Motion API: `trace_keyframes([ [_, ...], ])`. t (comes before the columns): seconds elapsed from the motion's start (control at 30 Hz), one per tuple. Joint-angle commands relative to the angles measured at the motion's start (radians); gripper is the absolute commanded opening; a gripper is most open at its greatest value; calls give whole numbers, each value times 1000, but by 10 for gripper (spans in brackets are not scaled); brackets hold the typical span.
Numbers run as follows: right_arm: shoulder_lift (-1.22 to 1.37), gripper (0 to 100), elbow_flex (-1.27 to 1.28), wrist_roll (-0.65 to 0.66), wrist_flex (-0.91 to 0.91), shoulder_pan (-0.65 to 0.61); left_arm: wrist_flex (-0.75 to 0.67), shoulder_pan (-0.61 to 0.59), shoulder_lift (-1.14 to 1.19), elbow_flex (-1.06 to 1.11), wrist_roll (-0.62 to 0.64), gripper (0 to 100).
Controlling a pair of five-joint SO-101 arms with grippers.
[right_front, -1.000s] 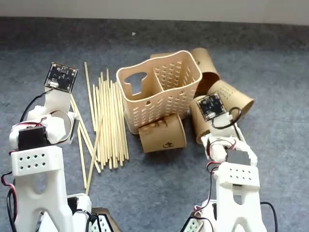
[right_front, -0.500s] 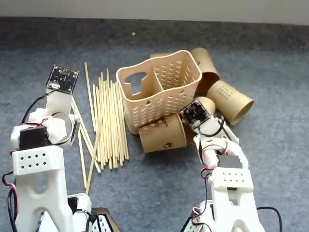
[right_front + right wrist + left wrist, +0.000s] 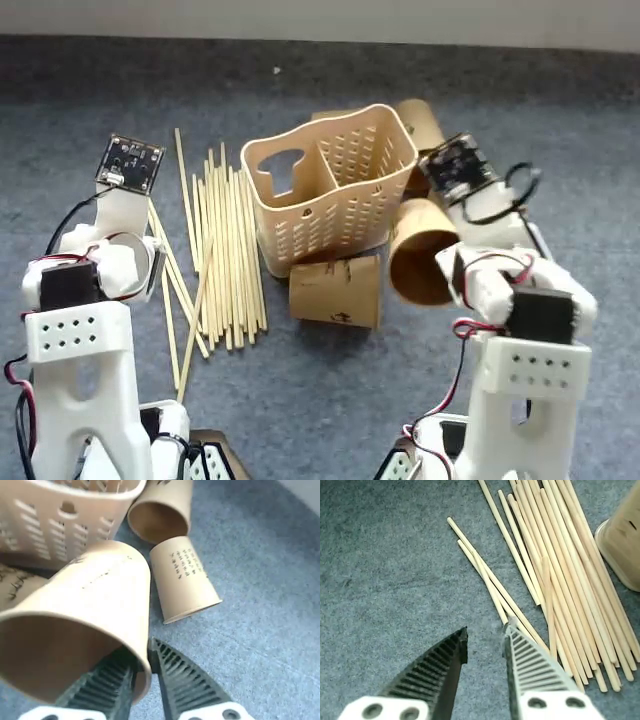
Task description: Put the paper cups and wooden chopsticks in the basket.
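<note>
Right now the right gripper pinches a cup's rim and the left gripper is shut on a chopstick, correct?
No: the left gripper is open by the chopsticks, gripping none, as the left wrist view shows. The right gripper does pinch the paper cup by its rim.

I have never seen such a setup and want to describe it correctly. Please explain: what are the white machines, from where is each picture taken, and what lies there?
The white machines are two small robot arms, each ending in a two-fingered gripper. The wide picture comes from a fixed camera looking down on the table. The other two come from cameras on the arms' wrists. On the grey surface stands a perforated basket, with wooden chopsticks spread beside it and paper cups lying around it. The left gripper is open above the edge of the chopsticks and holds nothing. The right gripper pinches the rim of another paper cup beside the basket.
</note>
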Motion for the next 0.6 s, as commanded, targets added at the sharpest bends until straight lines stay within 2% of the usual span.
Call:
trace_keyframes([
  [0.0, 2, 6, -255, -126, 128, 8, 3, -4, -1, -2, -6, 147],
  [0.23, 2, 6, -476, -301, 180, 2, -6, -4, -1, 54, -3, 147],
  [0.4, 104, 6, -522, -374, 194, -168, -34, -5, -2, 73, 0, 147],
  [0.57, 311, 6, -587, -482, 139, -220, -34, -12, -2, 82, 0, 147],
])
